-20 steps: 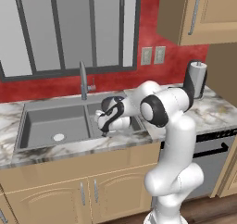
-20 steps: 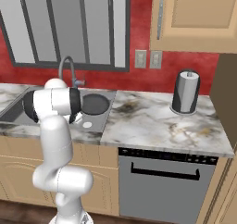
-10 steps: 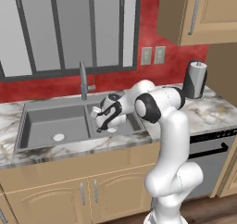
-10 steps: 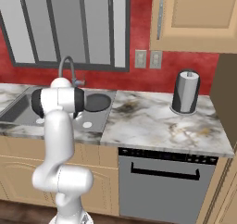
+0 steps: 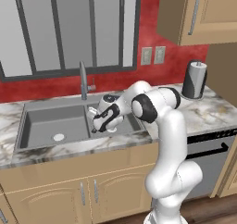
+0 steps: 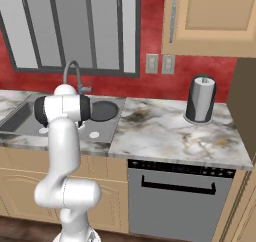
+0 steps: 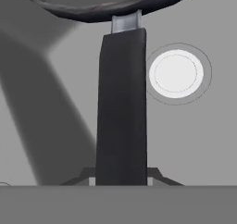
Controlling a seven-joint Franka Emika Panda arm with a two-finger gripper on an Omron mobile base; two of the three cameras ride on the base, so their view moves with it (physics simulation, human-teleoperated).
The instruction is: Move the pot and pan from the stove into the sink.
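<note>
My gripper (image 7: 121, 177) is shut on the long black handle (image 7: 121, 116) of the pan. The handle runs up to the pan's dark rim (image 7: 106, 8). In the right base view the pan (image 6: 102, 111) hangs as a dark disc over the right basin of the sink (image 6: 20, 121), beside my white arm. The left base view puts the gripper (image 5: 102, 122) low just to the right of the divider between the two basins of the sink (image 5: 55, 126). A white drain (image 7: 176, 73) lies on the basin floor under the pan. The pot and the stove are out of view.
A curved faucet (image 5: 83, 79) rises behind the sink. A dark paper towel holder (image 6: 201, 99) stands on the marbled counter (image 6: 165, 131) to the right. A dishwasher front (image 6: 175, 196) sits below that counter, and wooden cabinets (image 5: 92, 190) run under the sink.
My elbow has swung a little to the left and the hand has edged left and down over the sink. The pan's handle stays in the gripper.
</note>
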